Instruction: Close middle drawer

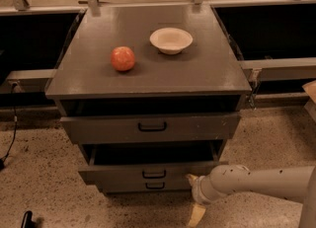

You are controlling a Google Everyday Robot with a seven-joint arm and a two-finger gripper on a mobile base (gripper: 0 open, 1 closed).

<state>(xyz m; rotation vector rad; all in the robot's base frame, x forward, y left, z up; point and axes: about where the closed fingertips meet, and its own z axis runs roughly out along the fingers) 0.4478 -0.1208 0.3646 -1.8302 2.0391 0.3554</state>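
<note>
The grey cabinet point(148, 66) has three drawers. The middle drawer point(123, 172), with a plain grey front and a small black bar handle point(154, 174), stands partly pulled out, and its dark inside shows above the front. My gripper point(192, 197) is at the right end of that front, low on the right side of the cabinet. It is open: the upper finger point(190, 178) is at the drawer front and the lower finger point(195, 215) points down toward the floor.
The top drawer point(148, 127) is slightly out. The lowest drawer front point(155, 186) sits just under the middle one. A red apple point(122, 58) and a white bowl point(171, 40) sit on the cabinet top. A speckled floor point(39, 172) surrounds the cabinet, with a black cable point(11, 140) on the left.
</note>
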